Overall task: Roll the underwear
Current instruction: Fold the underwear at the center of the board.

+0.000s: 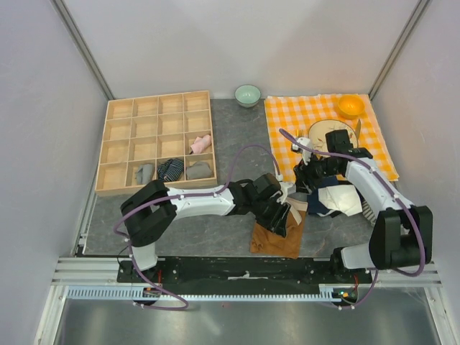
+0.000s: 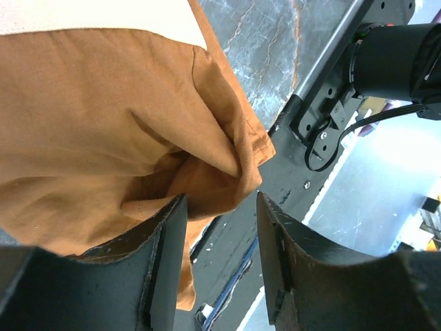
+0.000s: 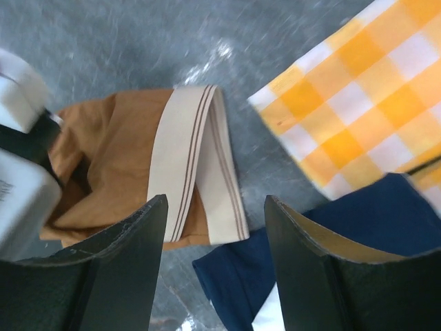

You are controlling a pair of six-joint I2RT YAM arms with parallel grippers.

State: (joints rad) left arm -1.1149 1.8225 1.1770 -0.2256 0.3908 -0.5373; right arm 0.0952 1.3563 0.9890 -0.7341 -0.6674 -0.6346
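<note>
- Left claw (image 2: 222, 201) stands apart, the rust-brown underwear (image 2: 103, 124) bunched against one finger.
- Right claw (image 3: 215, 203), at the underwear's 1 o'clock, gapes empty over its tan band (image 3: 200, 158).

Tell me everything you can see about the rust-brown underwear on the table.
The underwear is soft rust-brown cloth with a cream waistband carrying thin brown stripes. It lies crumpled, not rolled, on the grey table near its front edge, with the waistband doubled over on one side. The left end effector is at a bunched fold of it, jaws apart. A navy cloth lies close beside the waistband.
</note>
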